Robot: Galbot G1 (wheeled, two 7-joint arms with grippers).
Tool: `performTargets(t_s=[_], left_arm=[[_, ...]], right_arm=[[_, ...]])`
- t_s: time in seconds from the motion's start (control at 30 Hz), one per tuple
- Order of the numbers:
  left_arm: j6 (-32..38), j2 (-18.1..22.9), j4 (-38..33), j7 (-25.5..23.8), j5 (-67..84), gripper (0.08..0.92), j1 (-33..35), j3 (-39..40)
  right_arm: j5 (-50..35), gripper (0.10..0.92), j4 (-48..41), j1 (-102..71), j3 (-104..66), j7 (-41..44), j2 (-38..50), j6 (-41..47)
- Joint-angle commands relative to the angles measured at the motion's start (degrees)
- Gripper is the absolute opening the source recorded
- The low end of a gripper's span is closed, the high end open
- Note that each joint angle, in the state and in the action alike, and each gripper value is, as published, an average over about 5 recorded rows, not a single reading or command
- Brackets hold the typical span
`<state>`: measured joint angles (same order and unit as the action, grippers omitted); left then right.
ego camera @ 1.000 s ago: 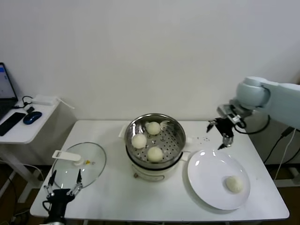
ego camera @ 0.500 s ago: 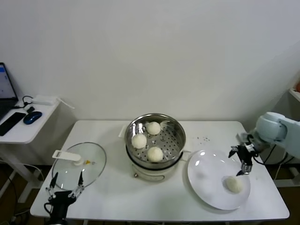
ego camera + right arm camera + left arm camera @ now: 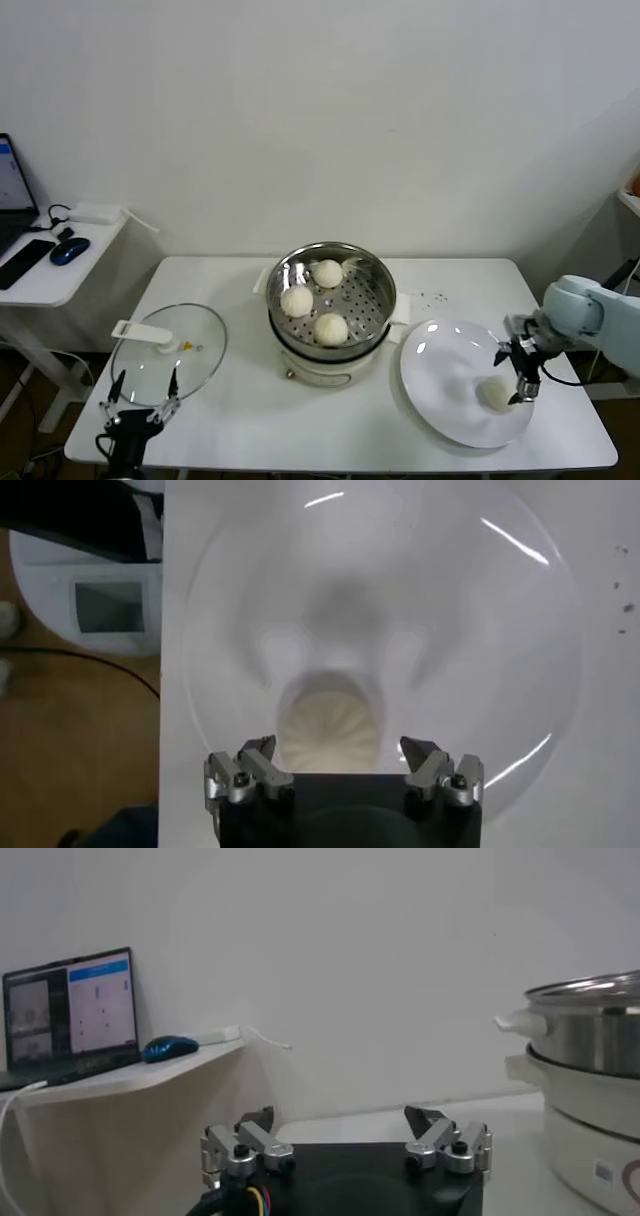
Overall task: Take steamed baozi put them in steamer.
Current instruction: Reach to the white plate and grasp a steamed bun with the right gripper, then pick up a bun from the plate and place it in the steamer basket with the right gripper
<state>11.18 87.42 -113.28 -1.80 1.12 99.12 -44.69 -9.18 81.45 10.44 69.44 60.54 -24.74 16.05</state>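
The head view is evenly and brightly lit from above, with soft, faint shadows under the steamer [image 3: 331, 305] and the plate [image 3: 455, 385]. The white table [image 3: 250, 420] and wall look slightly washed out, and the wall darkens a little toward the upper corners. The steamer's steel rim carries small bright reflections, and the glass lid [image 3: 168, 352] shows a pale sheen. In the right wrist view the plate [image 3: 500, 630] bears thin curved streaks of glare near its rim and soft grey shadows at its centre; the bun [image 3: 330, 720] there is mildly blurred. The left wrist view is dimmer and greyish, with the laptop [image 3: 70, 1013] screen glowing and the pot's side softly reflective.
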Motion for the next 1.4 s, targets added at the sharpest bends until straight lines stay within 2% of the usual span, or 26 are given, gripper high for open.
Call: performTargets(t_s=[0.03,0.63,0.73,0.9,1.03,1.23,1.4], left_arm=[[-0.16,-0.07,0.41,0.02,0.26,0.823,-0.18,-0.02],[-0.53,-0.07,0.66,0.01,0.25,0.823,-0.91,-0.12],[-0.59,-0.15,0.67,0.03,0.36,0.823,-1.0,-0.26],[-0.57,-0.11,0.69,0.03,0.37,0.823,-0.99,-0.24],[-0.57,-0.11,0.67,0.04,0.38,0.823,-0.98,-0.27],[-0.6,-0.13,0.51,0.06,0.46,0.823,-1.08,-0.29],[-0.76,-0.06,0.36,0.07,0.52,0.823,-1.45,-0.16]], right_arm=[[1.52,0.823,-1.45,-5.02,-3.15,-0.51,-0.99,0.43],[2.77,0.815,-2.41,-6.43,-4.2,-0.95,-1.77,0.36],[2.75,0.774,-2.32,-6.7,-4.46,-1.05,-1.77,0.35],[2.59,0.661,-2.2,-6.44,-4.6,-1.09,-1.89,0.33],[2.0,0.63,-1.87,-5.25,-4.24,-1.09,-1.92,0.35],[-1.74,0.628,-0.12,3.34,0.98,-0.95,-1.92,0.54],[-8.96,0.628,2.3,17.67,10.69,-0.83,-3.48,0.84]])
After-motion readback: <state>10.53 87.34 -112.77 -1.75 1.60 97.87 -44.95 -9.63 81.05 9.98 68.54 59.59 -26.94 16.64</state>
